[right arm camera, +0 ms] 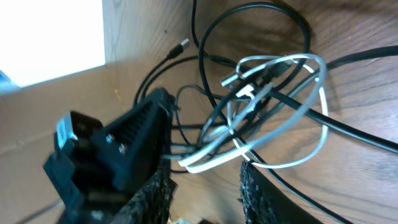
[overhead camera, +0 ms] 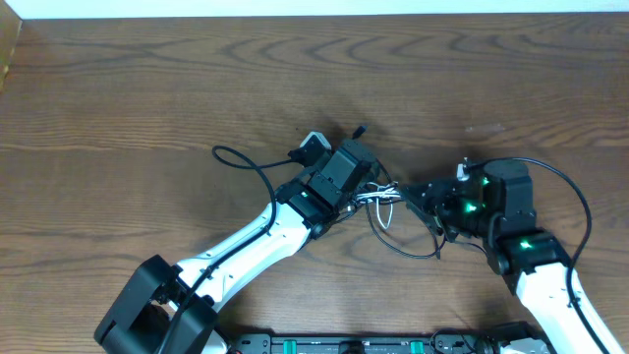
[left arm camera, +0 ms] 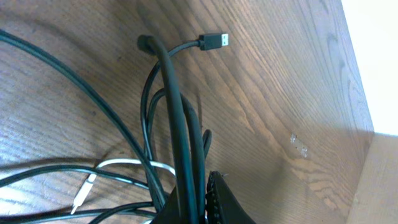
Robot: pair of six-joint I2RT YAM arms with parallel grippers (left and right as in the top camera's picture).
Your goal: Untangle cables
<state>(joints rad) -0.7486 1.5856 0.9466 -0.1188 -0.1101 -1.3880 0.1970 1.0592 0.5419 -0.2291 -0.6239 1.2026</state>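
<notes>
Closest to the right wrist lens: right claw (right arm camera: 205,198), ribbed fingers (right arm camera: 258,193) apart, nothing pinched. The white cable (right arm camera: 208,163) loops across just past the tips, at 12 o'clock of the gap; cannot tell if it touches a pad. Further out, at 10 o'clock, is the left claw (right arm camera: 134,146), jaws together.

Left wrist view: that claw is clamped on the black cables (left arm camera: 180,124). The bundle runs from the jaws at 6 o'clock up toward 12, bends over, and one strand ends in a USB plug (left arm camera: 214,42) pointing to 3 o'clock, held up above the wood. The white one crosses under the black strands at 8 o'clock, with its small plug end hanging in the air beside them.

Overhead: the cables (overhead camera: 385,197) hang as one knot above the tabletop (overhead camera: 147,79), right of centre, between the two arms. Left claw is at the knot's 9 o'clock, right claw at its 3 o'clock, both close in. One black loop sags out to 6 o'clock. The USB end is at the knot's 11 o'clock, apart from the knot.
</notes>
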